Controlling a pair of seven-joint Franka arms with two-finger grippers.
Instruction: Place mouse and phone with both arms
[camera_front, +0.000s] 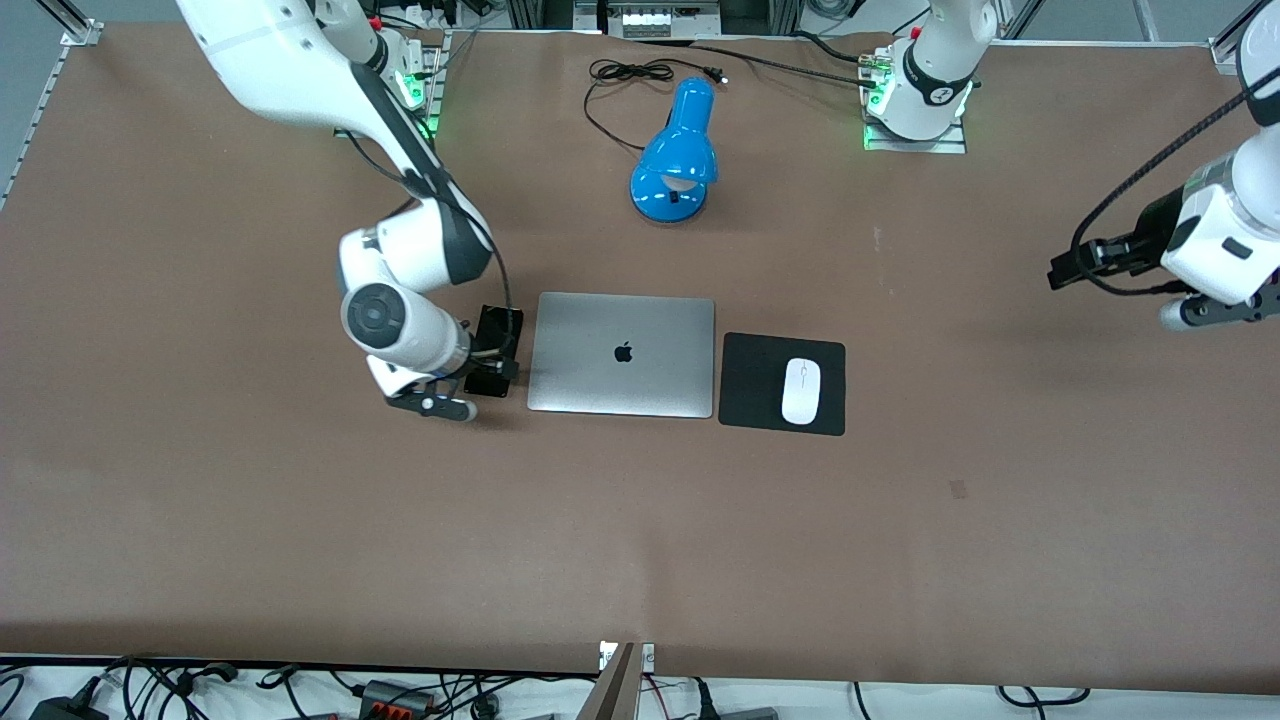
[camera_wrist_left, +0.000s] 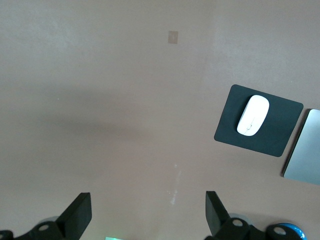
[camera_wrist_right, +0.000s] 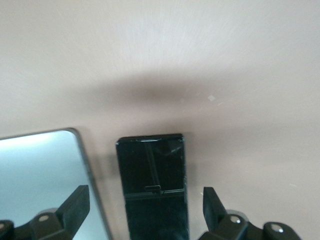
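Right arm's bent down low, right gripper (camera_wrist_right: 145, 207) wide open – left arm's up high at its own end, left gripper (camera_wrist_left: 147, 212) spread open too.

Laptop lid (camera_front: 621, 353): bears a dark apple logo (camera_front: 623, 351) at its centre, mid-frame in the front view.
Other surfaces: show no readable words, numbers or labels anywhere.
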